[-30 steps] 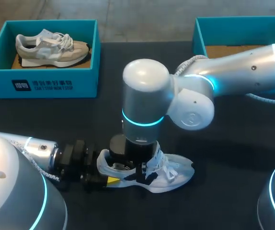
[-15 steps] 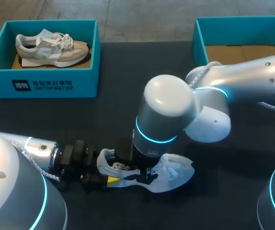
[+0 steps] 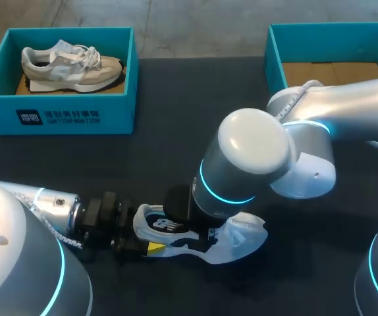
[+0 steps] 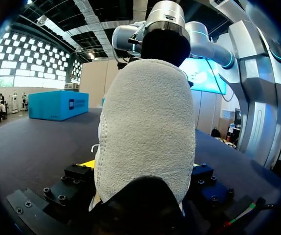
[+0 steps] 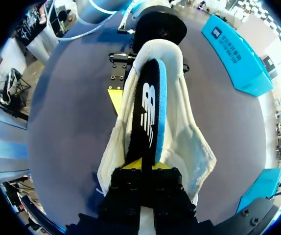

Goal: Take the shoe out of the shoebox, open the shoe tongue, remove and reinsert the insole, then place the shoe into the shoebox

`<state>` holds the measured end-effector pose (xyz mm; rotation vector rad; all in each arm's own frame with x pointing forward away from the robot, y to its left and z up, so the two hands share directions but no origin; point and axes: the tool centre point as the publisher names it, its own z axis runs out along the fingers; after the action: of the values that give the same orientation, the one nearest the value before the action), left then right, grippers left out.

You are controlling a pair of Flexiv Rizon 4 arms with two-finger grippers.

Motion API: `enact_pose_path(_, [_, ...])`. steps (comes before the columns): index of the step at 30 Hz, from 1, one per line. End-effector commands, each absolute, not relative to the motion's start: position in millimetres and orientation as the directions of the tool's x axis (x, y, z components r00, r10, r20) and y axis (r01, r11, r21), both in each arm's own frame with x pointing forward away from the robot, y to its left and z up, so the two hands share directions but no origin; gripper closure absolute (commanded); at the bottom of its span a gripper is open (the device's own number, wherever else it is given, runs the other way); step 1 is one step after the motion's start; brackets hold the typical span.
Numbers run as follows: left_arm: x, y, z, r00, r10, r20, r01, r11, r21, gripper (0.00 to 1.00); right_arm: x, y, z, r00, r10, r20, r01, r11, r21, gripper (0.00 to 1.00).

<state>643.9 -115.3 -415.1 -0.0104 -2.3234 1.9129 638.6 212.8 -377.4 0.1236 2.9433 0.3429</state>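
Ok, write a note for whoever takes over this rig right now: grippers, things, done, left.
Left gripper: shut on the heel of the white shoe, on the table.
Right gripper: shut on the insole, on edge inside the shoe.
Done: shoe out of its box.
Left: seat the insole flat, then shoe into the right-hand shoebox. Unclear whether the insole has been fully out.

Bright, even overhead light; soft shadows; sheen on right arm [image 3: 251, 141]
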Motion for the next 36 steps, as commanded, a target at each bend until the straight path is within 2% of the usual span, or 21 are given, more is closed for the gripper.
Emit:
enact_pose_path(1, [645,-115,-416,-0.991,0.087,0.097,-0.079,0.197,-0.977,1.00,634,209,-373,-0.978,0.104,-0.179,0.060,0.970,0.234,1.00])
enact_pose_path(21, [645,-115,-416,-0.991,0.087,0.097,-0.079,0.197,-0.977,1.00,635,226,-375,-0.977,0.068,-0.204,0.026,0.980,0.199,1.00])
enact_pose_path(22, [645,-115,-416,-0.991,0.087,0.097,-0.079,0.197,-0.977,1.00,634,226,-374,-0.976,0.067,-0.206,0.026,0.980,0.197,0.99])
enact_pose_path(25, [645,-115,-416,-0.991,0.087,0.097,-0.079,0.197,-0.977,1.00,635,227,-372,-0.976,0.062,-0.211,0.021,0.981,0.190,0.86])
enact_pose_path(30, [645,-115,-416,-0.991,0.087,0.097,-0.079,0.197,-0.977,1.00,635,229,-369,-0.975,0.057,-0.216,0.017,0.983,0.183,0.81])
enact_pose_path(36, [645,-115,-416,-0.991,0.087,0.097,-0.079,0.197,-0.977,1.00,634,228,-361,-0.971,0.060,-0.233,0.019,0.985,0.174,0.79])
